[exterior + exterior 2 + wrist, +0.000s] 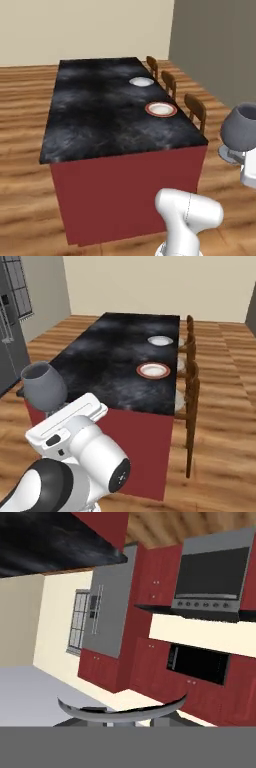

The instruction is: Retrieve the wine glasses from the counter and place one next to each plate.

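The gripper's fingers were clamped on a grey wine glass [241, 127], held upright off the near right corner of a red island with a black marbled top [100, 120], well short of the two plates. In the hand view the glass's round foot [120, 706] curved just above the bottom edge, the kitchen beyond it turned upside down. On the island's right side lay the orange-rimmed plate [161, 109] and, farther back, the plain white plate [141, 81]. Three wooden chairs [196, 111] lined that edge. The other base camera showed the glass [43, 387] above the white arm [75, 456].
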Motion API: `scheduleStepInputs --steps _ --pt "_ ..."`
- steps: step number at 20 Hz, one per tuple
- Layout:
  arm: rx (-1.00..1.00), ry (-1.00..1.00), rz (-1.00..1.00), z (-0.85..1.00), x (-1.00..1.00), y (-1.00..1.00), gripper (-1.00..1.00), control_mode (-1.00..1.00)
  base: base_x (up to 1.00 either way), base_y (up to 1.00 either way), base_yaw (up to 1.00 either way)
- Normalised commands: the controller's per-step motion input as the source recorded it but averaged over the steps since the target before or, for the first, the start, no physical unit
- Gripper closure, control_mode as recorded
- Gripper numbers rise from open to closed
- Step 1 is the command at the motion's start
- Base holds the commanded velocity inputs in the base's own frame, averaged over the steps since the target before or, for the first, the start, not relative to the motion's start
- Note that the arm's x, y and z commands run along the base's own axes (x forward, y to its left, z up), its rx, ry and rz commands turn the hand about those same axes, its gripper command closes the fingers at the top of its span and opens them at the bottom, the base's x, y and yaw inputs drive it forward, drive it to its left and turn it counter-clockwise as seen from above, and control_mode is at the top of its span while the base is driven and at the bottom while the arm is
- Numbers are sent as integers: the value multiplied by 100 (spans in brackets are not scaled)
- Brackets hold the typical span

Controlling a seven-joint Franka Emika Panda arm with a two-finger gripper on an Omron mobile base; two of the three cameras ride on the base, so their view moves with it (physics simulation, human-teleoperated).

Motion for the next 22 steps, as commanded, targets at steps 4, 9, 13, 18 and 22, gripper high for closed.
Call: scheduleStepInputs --steps 4,9,13,18,22 --pt "0 0 0 0 0 0 100 100 0 -40 91" --pt "0 0 0 0 0 0 100 100 -57 -69 74" --pt "0 0 0 0 0 0 100 100 -78 -100 25" --pt "0 0 0 0 0 0 100 100 -35 -100 17" --pt "0 0 0 0 0 0 100 100 -18 -100 33"
